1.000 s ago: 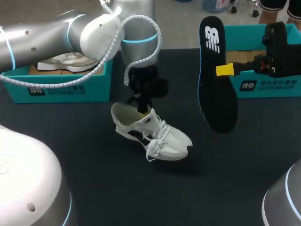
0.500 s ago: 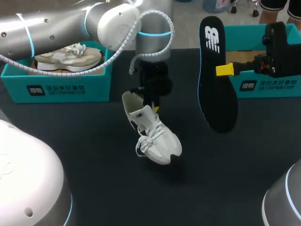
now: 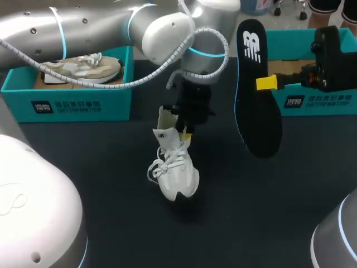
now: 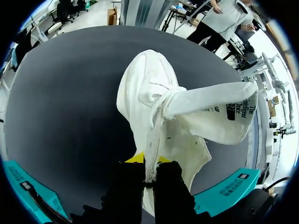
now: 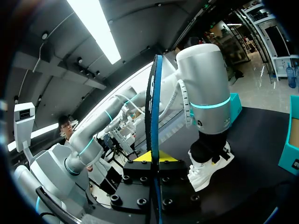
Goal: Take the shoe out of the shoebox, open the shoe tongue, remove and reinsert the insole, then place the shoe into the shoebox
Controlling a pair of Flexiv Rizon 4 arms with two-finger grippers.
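The left fingers (image 4: pixel 127 183) were clamped on a thin edge of the collar of the white shoe (image 3: pixel 174 167). The shoe hung toe-down near the middle of the worktop (image 3: pixel 100 190), its toe touching or just above the surface; I could not tell which. The right fingers (image 3: pixel 266 83) were closed on the black insole (image 3: pixel 256 95), held upright to the right, in front of the far-right shoebox (image 3: pixel 318 101). The likely trouble was the grip: with so little fabric pinched, the shoe could swing or slip free when the insole pushed in. Held mid-length, the long insole could also buckle against the tongue, which seemed to lie across the opening.
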